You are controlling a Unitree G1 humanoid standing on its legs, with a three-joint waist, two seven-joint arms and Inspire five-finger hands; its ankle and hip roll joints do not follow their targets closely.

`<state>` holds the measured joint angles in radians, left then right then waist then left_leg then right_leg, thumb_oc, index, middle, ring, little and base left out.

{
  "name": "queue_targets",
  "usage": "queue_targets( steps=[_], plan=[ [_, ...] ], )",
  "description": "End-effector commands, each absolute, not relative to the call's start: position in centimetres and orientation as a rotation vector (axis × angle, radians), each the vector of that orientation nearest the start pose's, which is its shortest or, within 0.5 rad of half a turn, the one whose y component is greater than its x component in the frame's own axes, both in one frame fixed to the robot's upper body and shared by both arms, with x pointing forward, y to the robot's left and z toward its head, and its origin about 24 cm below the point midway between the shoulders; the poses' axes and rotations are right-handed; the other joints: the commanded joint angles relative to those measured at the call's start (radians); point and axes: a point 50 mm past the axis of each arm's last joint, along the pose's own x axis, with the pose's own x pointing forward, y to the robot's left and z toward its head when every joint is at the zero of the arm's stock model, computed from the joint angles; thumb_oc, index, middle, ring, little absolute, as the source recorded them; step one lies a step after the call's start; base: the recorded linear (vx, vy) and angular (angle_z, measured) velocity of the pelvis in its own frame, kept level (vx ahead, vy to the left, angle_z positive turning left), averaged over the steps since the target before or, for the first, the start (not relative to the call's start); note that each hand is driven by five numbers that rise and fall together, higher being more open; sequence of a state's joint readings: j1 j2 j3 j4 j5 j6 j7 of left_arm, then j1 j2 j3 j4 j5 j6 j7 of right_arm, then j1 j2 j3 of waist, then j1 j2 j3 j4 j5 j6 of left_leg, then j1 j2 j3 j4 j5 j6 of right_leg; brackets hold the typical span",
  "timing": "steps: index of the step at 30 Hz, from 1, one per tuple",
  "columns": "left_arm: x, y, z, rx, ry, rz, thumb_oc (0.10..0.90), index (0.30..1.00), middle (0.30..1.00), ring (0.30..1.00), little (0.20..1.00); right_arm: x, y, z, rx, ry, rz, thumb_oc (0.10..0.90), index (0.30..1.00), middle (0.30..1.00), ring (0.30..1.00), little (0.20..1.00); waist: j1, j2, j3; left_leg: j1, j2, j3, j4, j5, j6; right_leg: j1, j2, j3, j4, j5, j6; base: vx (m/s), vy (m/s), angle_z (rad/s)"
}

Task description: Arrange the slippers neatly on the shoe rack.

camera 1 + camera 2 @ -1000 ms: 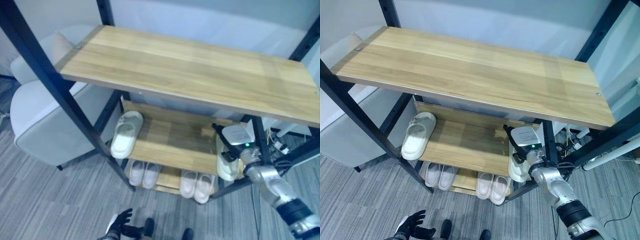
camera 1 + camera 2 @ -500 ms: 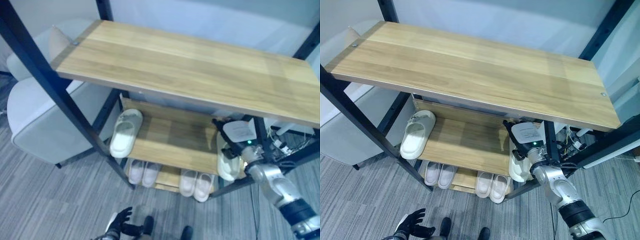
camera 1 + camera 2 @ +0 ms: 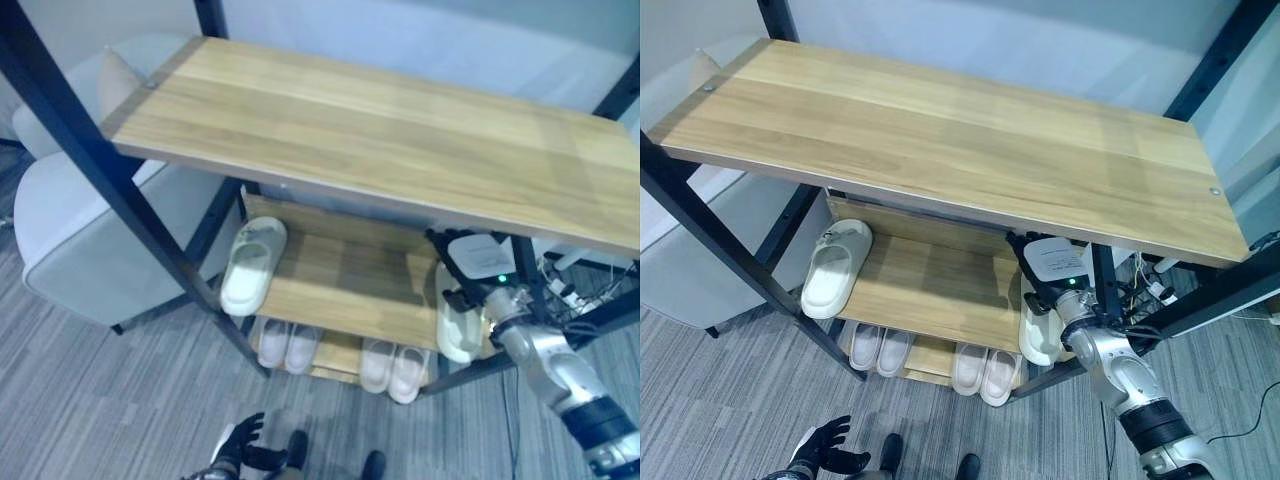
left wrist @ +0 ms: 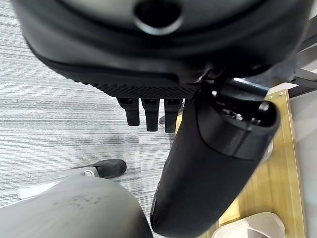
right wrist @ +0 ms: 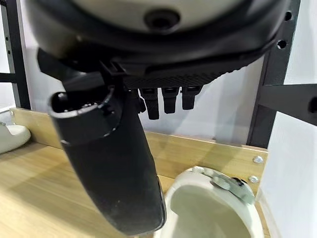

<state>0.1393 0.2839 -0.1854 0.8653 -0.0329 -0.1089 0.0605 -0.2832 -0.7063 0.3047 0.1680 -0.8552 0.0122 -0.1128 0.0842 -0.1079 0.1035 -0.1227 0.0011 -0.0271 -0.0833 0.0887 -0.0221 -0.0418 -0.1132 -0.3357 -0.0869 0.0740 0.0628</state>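
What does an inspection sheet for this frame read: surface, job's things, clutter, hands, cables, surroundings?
Surface: shoe rack, bare wooden top shelf.
Job's things: left slipper and right slipper lie far apart at opposite ends of the middle shelf; two pairs of slippers on the bottom shelf.
Clutter: nothing seen.
Hands: right hand over the right slipper, fingers straight; left hand low by the floor, open.
Cables: bundle of cables behind the rack's right side.
Surroundings: grey armchair, grey carpet.

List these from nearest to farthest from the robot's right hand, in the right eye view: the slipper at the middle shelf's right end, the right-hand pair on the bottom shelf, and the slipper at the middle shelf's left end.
From the right hand:
1. Right-end slipper, just beneath the hand.
2. Bottom right pair, lower, slightly left.
3. Left-end slipper, across the shelf.
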Motion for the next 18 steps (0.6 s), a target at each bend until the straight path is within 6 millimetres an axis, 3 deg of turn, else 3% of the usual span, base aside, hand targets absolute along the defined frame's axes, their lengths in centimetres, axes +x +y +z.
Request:
queue_targets(
  steps=[1,18],
  plan=[
    [12.7,21.0,-13.7,0.315,0.868,-0.033,0.800,0.900,0.900,0.900,0.900,31.6,-24.4,15.0,-1.702,-0.297,-0.113,0.800,0.900,0.900,0.900,0.900,0.025,0.010,-0.043,0.059,0.030,0.041,-0.004,-0.089,-0.040,0.051,-0.079,-0.007,0.043,-0.050,0.103,0.00,0.000,0.00],
    [12.5,21.1,-13.8,0.309,0.881,-0.021,0.800,0.900,0.900,0.900,0.900,31.4,-25.5,14.6,-1.690,-0.237,-0.134,0.800,0.900,0.900,0.900,0.900,0.021,0.012,-0.041,0.058,0.027,0.042,-0.004,-0.089,-0.038,0.045,-0.081,-0.003,0.047,-0.050,0.104,0.00,0.000,0.00]
  ],
)
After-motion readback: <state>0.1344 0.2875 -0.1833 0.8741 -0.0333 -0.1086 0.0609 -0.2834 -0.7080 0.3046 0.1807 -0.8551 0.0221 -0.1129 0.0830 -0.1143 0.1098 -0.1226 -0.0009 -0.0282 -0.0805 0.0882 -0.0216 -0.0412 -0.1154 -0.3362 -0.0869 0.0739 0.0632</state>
